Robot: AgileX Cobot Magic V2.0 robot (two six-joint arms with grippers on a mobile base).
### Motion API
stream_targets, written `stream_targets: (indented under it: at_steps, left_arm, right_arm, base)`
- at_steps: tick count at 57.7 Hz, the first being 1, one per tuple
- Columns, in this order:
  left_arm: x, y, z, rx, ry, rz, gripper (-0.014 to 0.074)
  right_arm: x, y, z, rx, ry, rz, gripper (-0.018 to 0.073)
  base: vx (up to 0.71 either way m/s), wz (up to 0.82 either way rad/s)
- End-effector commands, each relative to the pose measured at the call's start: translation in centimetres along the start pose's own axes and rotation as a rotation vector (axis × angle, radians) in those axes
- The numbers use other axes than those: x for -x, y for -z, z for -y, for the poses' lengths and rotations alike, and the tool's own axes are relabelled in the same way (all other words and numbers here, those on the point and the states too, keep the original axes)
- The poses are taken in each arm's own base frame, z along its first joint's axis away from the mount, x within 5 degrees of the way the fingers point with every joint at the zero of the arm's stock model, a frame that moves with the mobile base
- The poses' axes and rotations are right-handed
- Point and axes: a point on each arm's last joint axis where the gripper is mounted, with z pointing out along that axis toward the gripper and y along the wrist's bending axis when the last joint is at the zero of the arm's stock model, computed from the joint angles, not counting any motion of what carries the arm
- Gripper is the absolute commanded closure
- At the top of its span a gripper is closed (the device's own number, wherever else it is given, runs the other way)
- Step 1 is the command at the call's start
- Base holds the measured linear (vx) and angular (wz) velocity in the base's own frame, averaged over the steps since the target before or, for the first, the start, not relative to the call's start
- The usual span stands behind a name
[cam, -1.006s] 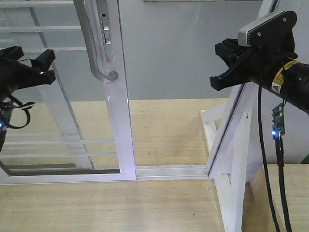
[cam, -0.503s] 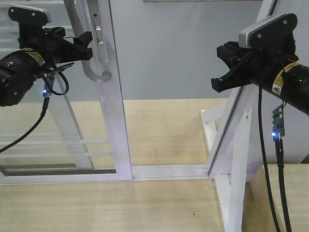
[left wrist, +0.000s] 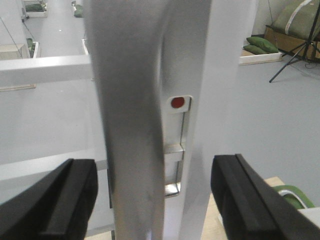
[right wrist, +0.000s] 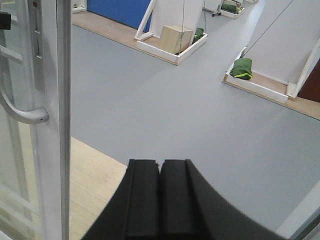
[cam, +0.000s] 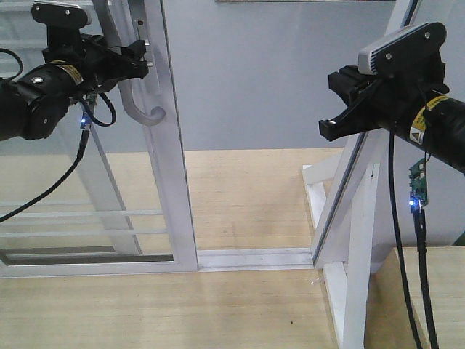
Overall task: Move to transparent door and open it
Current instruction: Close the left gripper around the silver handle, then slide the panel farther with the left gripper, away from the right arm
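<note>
Far left, my left claw (cam: 139, 62) is up against the transparent door (cam: 173, 189), level with the curved handle (cam: 138, 102). Only the left wrist view shows that its fingers (left wrist: 55, 200) are spread wide, with the handle standing between them and neither finger visibly touching it. Off to the right, my right claw (right wrist: 160, 190) hangs well apart from the door, and its own wrist view shows the fingers pressed together on nothing.
</note>
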Motion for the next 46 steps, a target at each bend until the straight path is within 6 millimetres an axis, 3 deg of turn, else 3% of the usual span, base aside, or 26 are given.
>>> stream_targets:
  at_steps: [1, 29, 35, 46]
  left_arm:
    - [3.5, 0.6, 0.3, -0.012, 0.03, 0.161, 0.002]
    - [2.6, 0.0, 0.0, 0.015, 0.04, 0.161, 0.0047]
    - [2.5, 0.0, 0.0, 0.016, 0.037, 0.151, 0.0126]
    - [2.5, 0.0, 0.0, 0.017, 0.037, 0.146, 0.047]
  right_arm:
    - [2.1, 0.7, 0.3, -0.001, 0.011, 0.105, 0.0565]
    - [1.8, 0.7, 0.4, -0.017, 0.043, 0.072, 0.0565]
    - [1.8, 0.7, 0.4, -0.017, 0.043, 0.072, 0.0565]
    - [1.8, 0.7, 0.4, -0.017, 0.042, 0.072, 0.0565]
  base:
    - [0.0, 0.0]
    - [0.0, 0.0]
    - [0.0, 0.0]
    - [0.0, 0.0]
